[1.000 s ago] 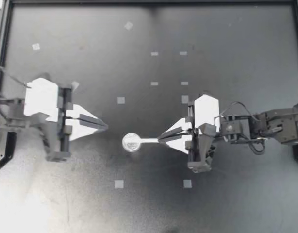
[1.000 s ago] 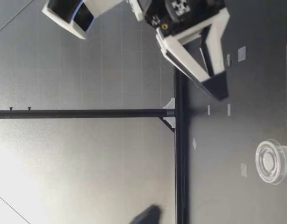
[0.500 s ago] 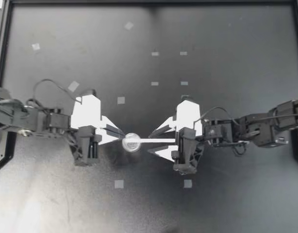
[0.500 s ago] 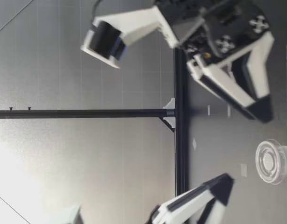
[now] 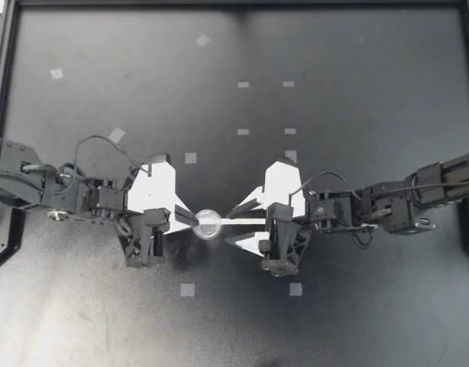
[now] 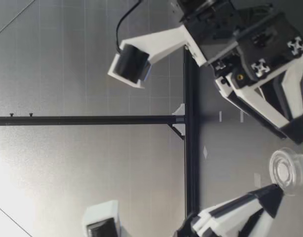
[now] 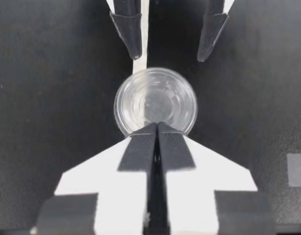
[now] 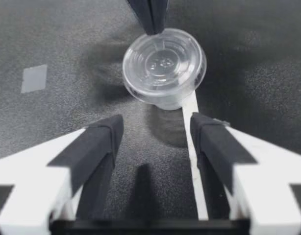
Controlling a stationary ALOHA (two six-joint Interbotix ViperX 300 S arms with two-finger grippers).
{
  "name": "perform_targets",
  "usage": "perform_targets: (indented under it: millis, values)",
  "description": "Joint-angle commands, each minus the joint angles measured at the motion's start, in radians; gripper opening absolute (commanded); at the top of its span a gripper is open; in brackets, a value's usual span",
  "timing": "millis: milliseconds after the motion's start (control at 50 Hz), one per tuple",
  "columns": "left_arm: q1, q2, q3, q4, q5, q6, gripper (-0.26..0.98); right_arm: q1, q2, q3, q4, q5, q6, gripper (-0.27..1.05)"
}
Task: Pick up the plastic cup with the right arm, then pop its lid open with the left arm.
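Observation:
A small clear plastic cup [image 5: 208,224] with a lid stands on the dark table at the end of a white tape strip [image 5: 246,222]. My left gripper [image 5: 194,219] is shut with nothing held, its tips against the cup's rim [image 7: 155,100]. From the opposite side my right gripper [image 5: 235,224] stands open, its fingers either side of the strip, just short of the cup [image 8: 164,66]. In the right wrist view the right gripper [image 8: 156,120] has nothing between its fingers. The low view shows the cup [image 6: 288,170] between my right gripper [image 6: 297,129] and my left gripper [image 6: 271,196].
Small pale tape squares [image 5: 187,290] dot the black table, one [image 5: 295,289] near the right arm. A black frame rail [image 5: 5,84] borders the table at the left and back. Open table surface lies beyond and in front of both grippers.
My left arm has swung in to the right until its shut tips reached the cup. My right gripper has opened wide and slid left along the strip toward the cup.

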Motion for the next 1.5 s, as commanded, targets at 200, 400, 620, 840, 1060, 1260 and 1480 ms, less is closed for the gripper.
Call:
perform_targets:
  millis: [200, 400, 620, 840, 1060, 1260, 1480]
  values:
    - [-0.003, 0.006, -0.005, 0.0, -0.009, -0.002, -0.02, 0.006, 0.008, -0.041, -0.002, -0.002, 0.002, 0.6]
    - [-0.003, 0.015, -0.003, 0.0, -0.017, -0.002, -0.02, 0.006, 0.015, -0.052, -0.003, 0.002, 0.002, 0.6]
    - [-0.003, 0.02, -0.003, -0.003, -0.023, -0.003, -0.02, 0.009, 0.04, -0.084, -0.005, 0.018, 0.002, 0.6]
    - [-0.003, 0.021, -0.003, -0.003, -0.023, -0.003, -0.02, 0.025, 0.043, -0.12, -0.009, 0.064, 0.002, 0.6]
    - [-0.003, 0.021, -0.003, -0.005, -0.023, -0.018, -0.02, 0.031, 0.063, -0.147, -0.014, 0.08, 0.003, 0.59]
    - [-0.018, 0.02, -0.006, -0.005, -0.023, -0.021, -0.02, 0.029, 0.081, -0.184, -0.014, 0.133, 0.003, 0.58]
    - [-0.023, 0.02, -0.005, -0.005, -0.023, -0.021, -0.02, 0.031, 0.078, -0.19, -0.014, 0.161, 0.005, 0.5]
